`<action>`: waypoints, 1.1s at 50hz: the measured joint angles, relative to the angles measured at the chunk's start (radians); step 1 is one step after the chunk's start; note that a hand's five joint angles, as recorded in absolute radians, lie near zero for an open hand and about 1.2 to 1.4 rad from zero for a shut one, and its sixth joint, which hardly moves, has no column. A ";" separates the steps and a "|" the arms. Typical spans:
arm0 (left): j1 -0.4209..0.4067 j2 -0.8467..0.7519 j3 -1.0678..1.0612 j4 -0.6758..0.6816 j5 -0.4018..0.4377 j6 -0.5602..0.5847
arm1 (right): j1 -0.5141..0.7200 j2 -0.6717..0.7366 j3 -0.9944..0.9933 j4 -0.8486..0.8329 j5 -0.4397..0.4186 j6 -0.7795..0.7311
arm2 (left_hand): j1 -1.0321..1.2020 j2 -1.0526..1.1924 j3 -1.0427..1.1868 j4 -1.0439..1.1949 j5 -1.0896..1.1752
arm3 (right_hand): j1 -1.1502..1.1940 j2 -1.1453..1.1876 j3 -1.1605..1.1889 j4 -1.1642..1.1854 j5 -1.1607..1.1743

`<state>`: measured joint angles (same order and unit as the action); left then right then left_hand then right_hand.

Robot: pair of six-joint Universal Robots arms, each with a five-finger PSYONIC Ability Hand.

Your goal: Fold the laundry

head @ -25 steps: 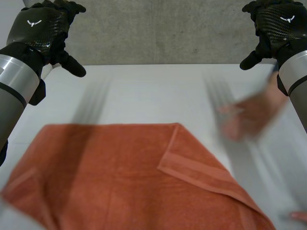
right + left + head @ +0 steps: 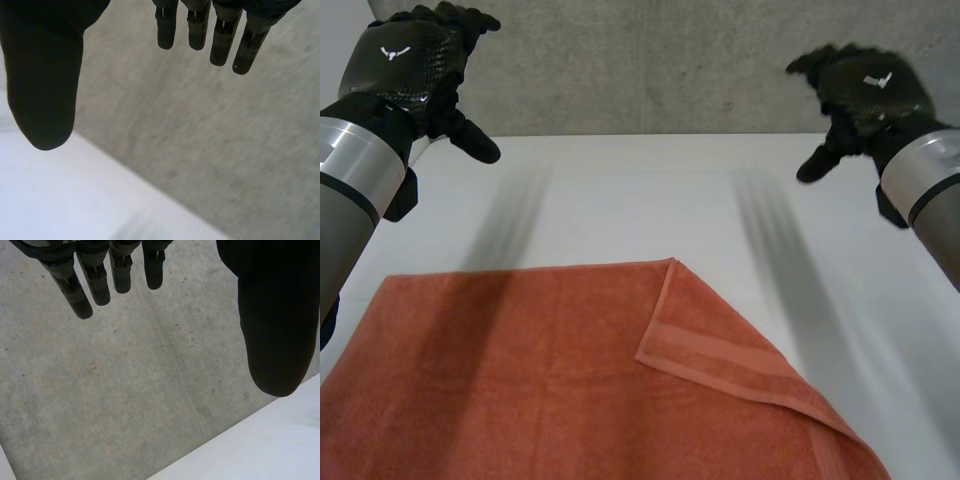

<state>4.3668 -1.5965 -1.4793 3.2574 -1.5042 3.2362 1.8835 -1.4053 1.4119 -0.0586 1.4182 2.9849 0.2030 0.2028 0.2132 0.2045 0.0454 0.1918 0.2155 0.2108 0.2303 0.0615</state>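
Orange towel (image 2: 510, 380): first fold not yet begun, both hands raised clear.
The towel is laid flat on the white tabletop (image 2: 620, 190), with one far corner (image 2: 720, 345) turned back over it. The left hand (image 2: 410, 62) is held in the air beyond the towel's far left edge, its fingers (image 2: 97, 285) straight, apart from the thumb and empty. The right hand (image 2: 868, 88) is held beyond the towel's far right side, its fingers (image 2: 222, 42) likewise straight, apart and empty. The step is judged to be the reach before grasping. For the next move, both hands would need to be lowered to the towel's far edge, the far corner laid flat and the edge pinched.
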 measured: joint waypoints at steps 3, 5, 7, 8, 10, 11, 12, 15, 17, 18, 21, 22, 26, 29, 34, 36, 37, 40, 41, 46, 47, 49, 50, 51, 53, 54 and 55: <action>0.000 -0.002 0.000 -0.001 0.000 0.000 | 0.032 0.026 -0.016 0.094 -0.009 0.001 | 0.000 0.000 0.000 0.000 0.000 | 0.000 0.000 0.000 0.000 0.000; 0.000 -0.001 0.000 -0.002 0.000 0.000 | 0.064 0.051 -0.021 0.151 -0.012 0.001 | 0.000 0.000 0.000 0.000 0.000 | 0.000 0.000 0.000 0.000 0.000; 0.000 0.000 0.000 -0.002 -0.001 0.001 | 0.099 0.076 -0.023 0.197 -0.012 0.003 | 0.000 0.000 0.000 0.000 0.000 | 0.000 0.000 0.000 0.000 0.000; 0.000 0.002 0.000 -0.002 -0.001 0.001 | 0.124 0.095 -0.021 0.225 -0.012 0.006 | 0.000 0.000 0.000 0.000 0.000 | 0.000 0.000 0.000 0.000 0.000; 0.001 0.003 0.000 -0.002 -0.001 0.001 | 0.151 0.113 -0.014 0.247 -0.012 0.009 | 0.000 0.000 0.000 0.000 0.000 | 0.000 0.000 0.000 0.000 0.000; 0.000 0.004 -0.001 -0.002 -0.001 0.000 | 0.165 0.124 -0.007 0.255 -0.011 0.012 | 0.000 0.000 0.000 0.000 0.000 | 0.000 0.000 0.000 0.000 0.000; 0.000 0.004 -0.002 -0.002 -0.001 0.000 | 0.175 0.132 0.000 0.259 -0.011 0.015 | 0.000 0.000 0.000 0.000 0.000 | 0.000 0.000 0.000 0.000 0.000; 0.001 0.003 -0.013 0.000 -0.001 0.000 | 0.221 0.170 0.040 0.246 -0.009 0.040 | 0.000 0.000 0.000 0.000 0.000 | 0.000 0.000 0.000 0.000 0.000; 0.001 0.001 -0.024 0.002 -0.002 0.000 | 0.250 0.198 0.069 0.214 -0.007 0.065 | 0.000 0.000 0.000 0.000 0.000 | 0.004 0.008 0.008 0.003 0.003; 0.000 0.000 -0.027 0.002 -0.002 0.000 | 0.259 0.207 0.078 0.202 -0.006 0.073 | 0.000 0.000 0.000 0.000 0.000 | 0.004 0.012 0.014 0.004 0.006; 0.000 -0.004 -0.044 0.004 -0.003 0.000 | 0.295 0.250 0.113 0.141 0.000 0.100 | 0.000 0.000 0.000 0.000 0.000 | 0.043 0.068 0.073 0.051 0.048; 0.000 -0.006 -0.048 0.005 -0.003 0.000 | 0.304 0.262 0.121 0.123 0.003 0.106 | 0.000 0.000 0.000 0.000 0.000 | 0.050 0.074 0.078 0.057 0.051; 0.000 -0.013 -0.074 0.006 -0.004 0.001 | 0.342 0.318 0.153 0.044 0.023 0.122 | 0.000 0.000 0.000 0.000 0.000 | 0.089 0.101 0.115 0.099 0.084; 0.000 -0.016 -0.093 0.011 -0.004 0.000 | 0.354 0.349 0.160 0.001 0.046 0.122 | 0.000 0.000 0.000 0.000 0.000 | 0.153 0.178 0.190 0.170 0.150; 0.001 -0.018 -0.132 0.034 -0.005 0.000 | 0.360 0.391 0.164 -0.062 0.083 0.110 | 0.000 0.000 0.000 0.000 0.000 | 0.207 0.247 0.253 0.235 0.209; 0.002 -0.018 -0.145 0.046 -0.005 0.000 | 0.360 0.401 0.164 -0.078 0.089 0.099 | 0.000 0.000 0.000 0.000 0.000 | 0.251 0.301 0.306 0.288 0.257; 0.002 -0.018 -0.149 0.050 -0.005 0.000 | 0.360 0.404 0.164 -0.083 0.091 0.094 | 0.000 0.000 0.000 0.000 0.000 | 0.251 0.301 0.306 0.288 0.257; 0.002 -0.018 -0.162 0.063 -0.005 0.000 | 0.359 0.412 0.164 -0.098 0.094 0.072 | 0.000 0.000 0.000 0.000 0.000 | 0.275 0.333 0.337 0.317 0.286; 0.002 -0.017 -0.166 0.066 -0.005 0.000 | 0.359 0.414 0.164 -0.102 0.095 0.065 | 0.000 0.000 0.000 0.000 0.000 | 0.281 0.339 0.344 0.323 0.293; 0.002 -0.017 -0.171 0.072 -0.005 0.000 | 0.358 0.424 0.164 -0.111 0.094 0.044 | 0.000 0.000 0.000 0.000 0.000 | 0.323 0.390 0.394 0.371 0.338; 0.002 -0.017 -0.172 0.073 -0.005 0.000 | 0.358 0.426 0.164 -0.114 0.094 0.041 | 0.000 0.000 0.000 0.000 0.000 | 0.348 0.418 0.422 0.401 0.366; 0.002 -0.017 -0.172 0.073 -0.005 0.000 | 0.358 0.428 0.164 -0.120 0.094 0.039 | 0.000 0.000 0.000 0.000 0.000 | 0.365 0.438 0.441 0.417 0.380; 0.002 -0.017 -0.172 0.073 -0.005 0.000 | 0.358 0.429 0.164 -0.124 0.094 0.038 | 0.000 0.000 0.000 0.000 0.000 | 0.395 0.473 0.474 0.454 0.414; 0.002 -0.017 -0.172 0.072 -0.005 0.000 | 0.357 0.430 0.164 -0.131 0.094 0.037 | 0.000 0.000 0.000 0.000 0.000 | 0.406 0.485 0.488 0.468 0.427; 0.002 -0.017 -0.172 0.072 -0.005 0.000 | 0.357 0.431 0.164 -0.137 0.094 0.037 | 0.000 0.000 0.000 0.000 0.000 | 0.408 0.488 0.491 0.472 0.430; 0.002 -0.017 -0.173 0.072 -0.005 0.000 | 0.357 0.432 0.164 -0.142 0.094 0.037 | 0.000 0.000 0.000 0.000 0.000 | 0.408 0.488 0.491 0.472 0.430; 0.002 -0.017 -0.173 0.072 -0.005 0.000 | 0.357 0.432 0.164 -0.144 0.094 0.037 | 0.000 0.000 0.000 0.000 0.000 | 0.408 0.488 0.491 0.472 0.430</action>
<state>4.3688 -1.6137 -1.6521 3.3292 -1.5095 3.2364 2.2402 -0.9734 1.5755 -0.2028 1.5122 3.0222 0.2030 0.2028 0.2132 0.2045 0.0454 0.6000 0.7032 0.7015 0.7022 0.4914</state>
